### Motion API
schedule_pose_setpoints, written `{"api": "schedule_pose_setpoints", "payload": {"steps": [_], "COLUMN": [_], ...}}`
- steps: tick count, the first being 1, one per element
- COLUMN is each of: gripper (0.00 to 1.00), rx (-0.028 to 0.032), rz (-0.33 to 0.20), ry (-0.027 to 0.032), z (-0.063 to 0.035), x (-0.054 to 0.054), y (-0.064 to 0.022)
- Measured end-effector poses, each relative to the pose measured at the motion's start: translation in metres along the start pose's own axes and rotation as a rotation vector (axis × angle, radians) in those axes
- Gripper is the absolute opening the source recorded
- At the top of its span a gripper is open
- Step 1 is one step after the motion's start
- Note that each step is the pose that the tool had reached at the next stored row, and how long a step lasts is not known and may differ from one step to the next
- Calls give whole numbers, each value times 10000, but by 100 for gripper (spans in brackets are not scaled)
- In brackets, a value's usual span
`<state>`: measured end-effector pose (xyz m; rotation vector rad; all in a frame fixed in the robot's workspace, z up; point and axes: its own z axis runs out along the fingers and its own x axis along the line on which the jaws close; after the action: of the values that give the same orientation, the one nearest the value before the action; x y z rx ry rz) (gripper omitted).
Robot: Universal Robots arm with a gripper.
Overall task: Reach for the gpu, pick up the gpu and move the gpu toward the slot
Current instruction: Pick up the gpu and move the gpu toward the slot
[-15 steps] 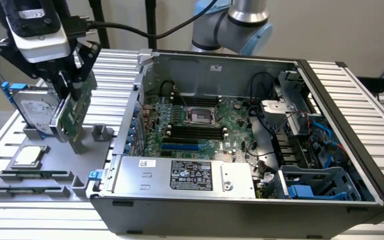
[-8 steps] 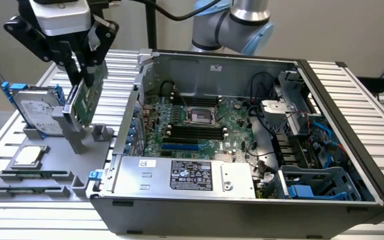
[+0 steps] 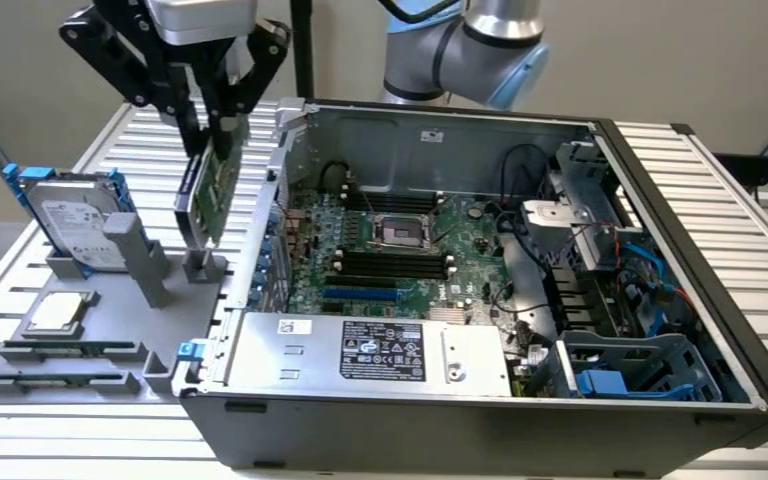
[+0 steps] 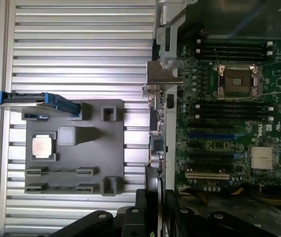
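Observation:
The gpu [image 3: 211,195] is a green card hanging upright and slightly tilted, just above the grey holder [image 3: 157,300] and close beside the open computer case's side wall. My gripper [image 3: 217,140] is shut on its top edge. Seen from the wrist, the gpu [image 4: 158,128] is edge-on with its metal bracket [image 4: 162,79] at the far end, and my fingers [image 4: 147,197] clamp it over the gap between holder and case. The motherboard [image 3: 398,250] lies flat inside the case, with a blue expansion slot [image 3: 357,295] [image 4: 212,135] among dark ones.
A silver hard drive with blue rails [image 3: 75,225] stands in the grey holder, and a square processor chip [image 3: 57,313] lies in front of it. The case [image 3: 491,430] has a tall rim, a power supply box [image 3: 371,350] at the front and cables at the exterior view's right. A slatted table [image 3: 37,440] lies beneath.

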<state>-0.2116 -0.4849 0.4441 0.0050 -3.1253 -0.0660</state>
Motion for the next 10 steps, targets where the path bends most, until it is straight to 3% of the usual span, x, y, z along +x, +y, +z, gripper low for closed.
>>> {"api": "schedule_pose_setpoints", "payload": {"steps": [6, 10], "gripper": [26, 26], "rx": [-6, -7], "rz": [4, 9], "ry": [104, 225], "z": [-5, -8], "x": [-274, -455], "y": [-1, -1]}}
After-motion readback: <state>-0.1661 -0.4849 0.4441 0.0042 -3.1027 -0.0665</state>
